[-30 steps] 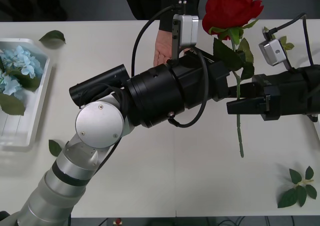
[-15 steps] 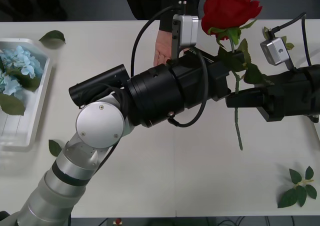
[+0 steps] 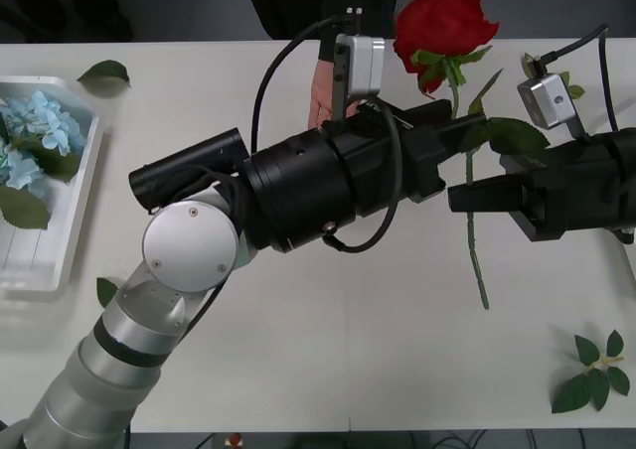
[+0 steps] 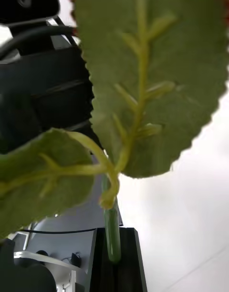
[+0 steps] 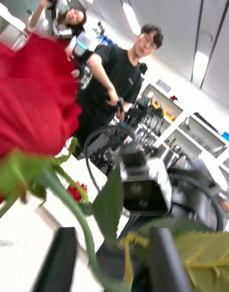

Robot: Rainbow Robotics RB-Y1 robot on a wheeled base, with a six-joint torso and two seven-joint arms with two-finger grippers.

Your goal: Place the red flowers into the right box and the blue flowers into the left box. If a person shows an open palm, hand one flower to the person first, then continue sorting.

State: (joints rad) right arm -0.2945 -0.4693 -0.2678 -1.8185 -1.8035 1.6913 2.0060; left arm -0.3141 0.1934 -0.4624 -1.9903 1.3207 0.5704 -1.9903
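Holding one red rose upright by its stem above the table, the right tool and left tool both meet at it, and the right one grips. Behind them an open palm waits at the far edge, so the handover looks pending. Blue flowers already lie in the left box.

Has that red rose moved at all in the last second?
Yes. The red rose has drifted toward the robot's left and tilted, its bloom now nearer the person's hand at the table's far edge.

A white table fills the foreground, while white shelving stands under long ceiling lights.
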